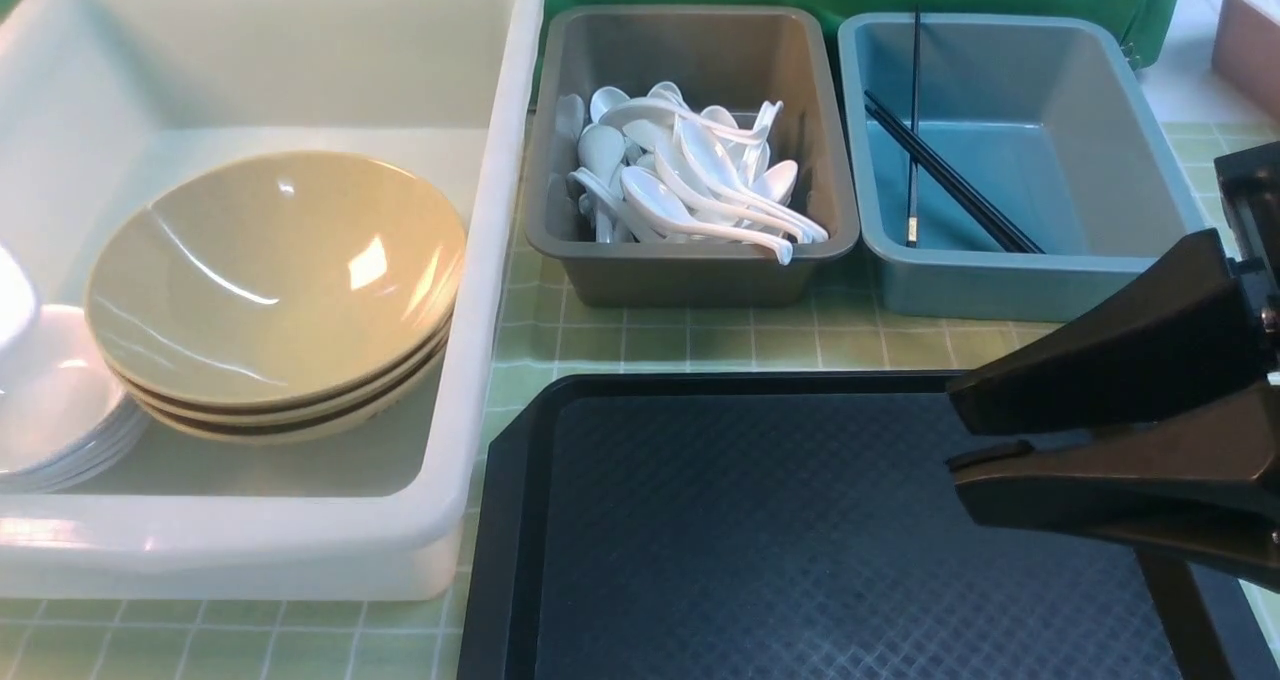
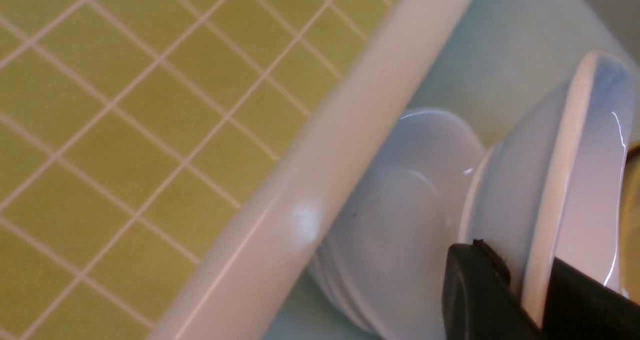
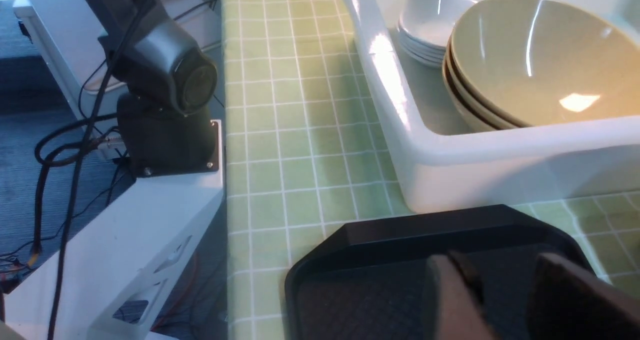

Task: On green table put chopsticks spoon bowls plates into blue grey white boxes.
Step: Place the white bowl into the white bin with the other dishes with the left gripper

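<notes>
Altogether three stacked bowls (image 1: 275, 290).

The bowls (image 1: 275, 280) sit in the left box (image 1: 480, 260), spoons (image 1: 690, 175) in the middle box (image 1: 700, 270), chopsticks (image 1: 940, 175) in the right box (image 1: 1020, 285).

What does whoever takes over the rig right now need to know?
Left hand: shut on a white plate, held tilted above the plate stack inside the white box.
Right hand: jaws slightly apart, nothing held, above the black tray.
Done: three bowls stacked in the white box beside the plates; spoons in the grey box; chopsticks in the blue box.
Left: release the held plate onto the stack. The visible part of the tray is bare.
</notes>
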Tool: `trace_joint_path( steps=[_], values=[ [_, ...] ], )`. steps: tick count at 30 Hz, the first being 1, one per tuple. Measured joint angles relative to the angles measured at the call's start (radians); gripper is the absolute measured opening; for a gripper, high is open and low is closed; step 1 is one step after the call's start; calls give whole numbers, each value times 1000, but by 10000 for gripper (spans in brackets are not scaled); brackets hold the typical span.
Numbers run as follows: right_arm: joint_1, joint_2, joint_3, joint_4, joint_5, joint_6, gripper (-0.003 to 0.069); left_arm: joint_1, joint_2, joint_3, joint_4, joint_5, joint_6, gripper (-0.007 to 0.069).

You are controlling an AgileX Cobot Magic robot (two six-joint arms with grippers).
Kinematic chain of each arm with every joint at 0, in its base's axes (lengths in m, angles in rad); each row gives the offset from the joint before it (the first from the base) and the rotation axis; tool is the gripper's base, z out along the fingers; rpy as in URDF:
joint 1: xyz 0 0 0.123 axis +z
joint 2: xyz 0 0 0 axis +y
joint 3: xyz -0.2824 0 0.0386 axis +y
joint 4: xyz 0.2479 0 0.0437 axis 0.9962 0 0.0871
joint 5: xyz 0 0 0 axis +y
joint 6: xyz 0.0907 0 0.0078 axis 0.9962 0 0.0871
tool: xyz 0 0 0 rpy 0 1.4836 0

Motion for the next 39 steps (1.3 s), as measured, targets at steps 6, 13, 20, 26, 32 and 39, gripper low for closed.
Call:
trace_joint_path(
  steps=[6,13,20,26,32,39],
  values=[
    [0,0,0,0,0,0,235,-59,51,101,10,-114,-30,17],
    [0,0,0,0,0,0,235,-151,69,106,105,-207,-14,22],
    [0,0,0,0,0,5,235,-191,74,105,163,-241,-46,202],
    [0,0,0,0,0,14,235,-194,62,102,223,-241,-130,479],
    [0,0,0,0,4,16,235,-206,-17,105,415,-177,-375,658],
    [0,0,0,1,7,17,235,-198,-192,26,634,-163,-656,664]
  ],
)
